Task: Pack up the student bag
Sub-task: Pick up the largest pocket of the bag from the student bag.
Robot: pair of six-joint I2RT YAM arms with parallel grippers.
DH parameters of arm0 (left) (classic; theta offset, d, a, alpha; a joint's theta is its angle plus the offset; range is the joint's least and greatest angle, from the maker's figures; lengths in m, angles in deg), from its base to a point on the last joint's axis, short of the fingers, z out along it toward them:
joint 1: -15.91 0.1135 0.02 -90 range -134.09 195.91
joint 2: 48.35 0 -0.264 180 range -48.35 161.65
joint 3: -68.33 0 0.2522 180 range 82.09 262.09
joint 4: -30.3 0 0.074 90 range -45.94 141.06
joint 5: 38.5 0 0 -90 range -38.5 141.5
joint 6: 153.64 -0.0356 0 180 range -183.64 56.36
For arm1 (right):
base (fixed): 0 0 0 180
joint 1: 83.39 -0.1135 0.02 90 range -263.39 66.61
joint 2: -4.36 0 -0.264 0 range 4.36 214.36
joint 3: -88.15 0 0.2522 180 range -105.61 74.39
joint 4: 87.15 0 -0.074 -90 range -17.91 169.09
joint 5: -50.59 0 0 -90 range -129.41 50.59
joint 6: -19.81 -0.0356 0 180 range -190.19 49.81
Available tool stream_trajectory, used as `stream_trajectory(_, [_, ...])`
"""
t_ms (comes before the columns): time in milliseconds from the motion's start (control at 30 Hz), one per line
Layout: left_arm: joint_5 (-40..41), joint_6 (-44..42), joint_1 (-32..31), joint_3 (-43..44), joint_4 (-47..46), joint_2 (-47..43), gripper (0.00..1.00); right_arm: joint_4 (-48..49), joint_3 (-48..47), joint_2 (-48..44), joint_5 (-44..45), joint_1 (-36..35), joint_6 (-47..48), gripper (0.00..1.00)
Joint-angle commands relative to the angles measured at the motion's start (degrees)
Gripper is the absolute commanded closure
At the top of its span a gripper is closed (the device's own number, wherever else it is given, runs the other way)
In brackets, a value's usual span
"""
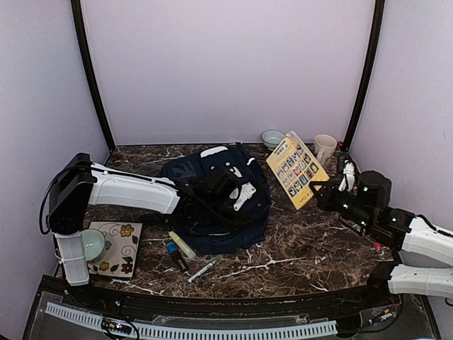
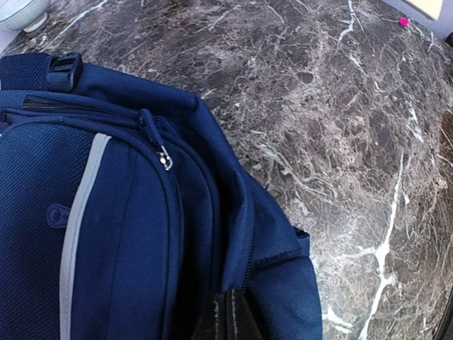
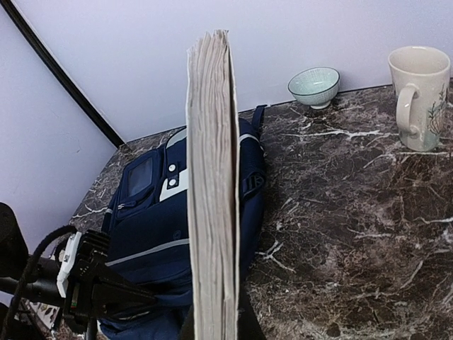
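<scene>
On the table [image 1: 297, 248], one student bag [image 1: 233, 227], one bowl [image 1: 272, 138], one mug [image 1: 325, 149]. Bag cloth pinched in left gripper [image 2: 228, 315], one book [image 1: 297, 172] squeezed in right gripper [image 1: 320, 190]

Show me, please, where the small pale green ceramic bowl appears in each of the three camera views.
Top external: the pale green bowl by the back wall, right of centre, behind the navy fabric backpack.
Left wrist: only its edge, in the top-left corner.
Right wrist: upper right, between the edge-on yellow book and the cream mug.
Shared landmark: the backpack, in all three.
</scene>
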Motion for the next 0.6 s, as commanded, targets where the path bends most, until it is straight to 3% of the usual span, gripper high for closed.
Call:
stream_trajectory(0, [7.60, 2.00, 0.33, -0.55, -6.11, -5.51, 1.00, -0.74, 1.46, -2.77, 0.00, -0.20, -5.71, 1.00])
stream_trajectory(300, [6.18, 7.40, 5.82, 5.12, -9.47, -4.81, 1.00, -6.76, 3.53, -7.66, 2.76, -0.15, -12.03, 1.00])
stream_trajectory(567, [4.51, 8.91, 8.28, 11.58, -9.92, -2.62, 1.00, -6.40, 7.04, -12.56, 1.75, -0.15, -17.86, 1.00])
